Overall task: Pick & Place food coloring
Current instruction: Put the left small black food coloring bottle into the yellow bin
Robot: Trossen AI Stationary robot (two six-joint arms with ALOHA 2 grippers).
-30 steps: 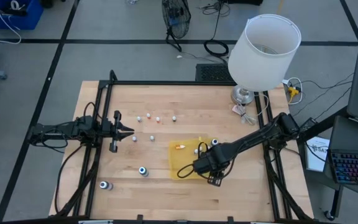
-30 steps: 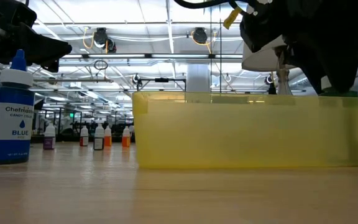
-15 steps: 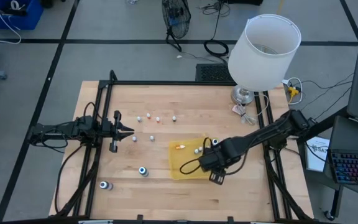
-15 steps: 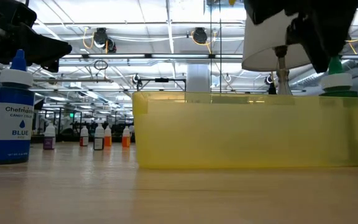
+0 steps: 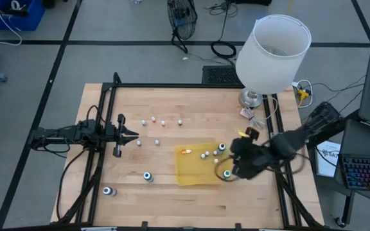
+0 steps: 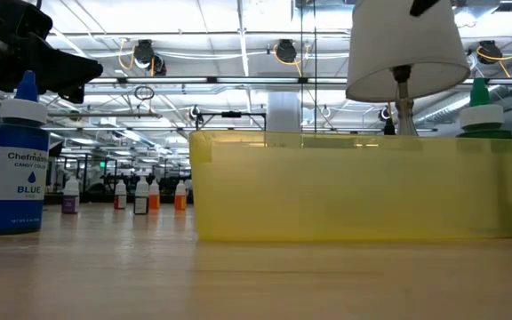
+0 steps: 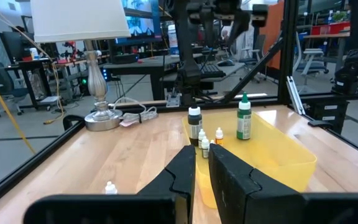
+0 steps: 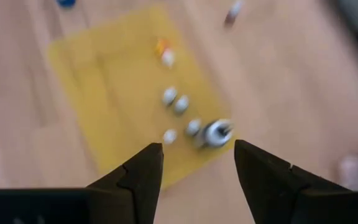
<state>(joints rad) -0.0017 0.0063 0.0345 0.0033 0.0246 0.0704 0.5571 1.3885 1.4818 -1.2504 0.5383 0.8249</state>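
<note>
1. Left dark six-joint arm (image 5: pixel 69 136): black segmented links with black cable loops along them.
2. Left gripper (image 7: pixel 202 177): two matte black, angular, blocky fingers.
3. Right dark arm (image 5: pixel 288 142): black links, yellow tag near the wrist.
4. Right gripper (image 8: pixel 197 163): black, tapered fingers.
</note>
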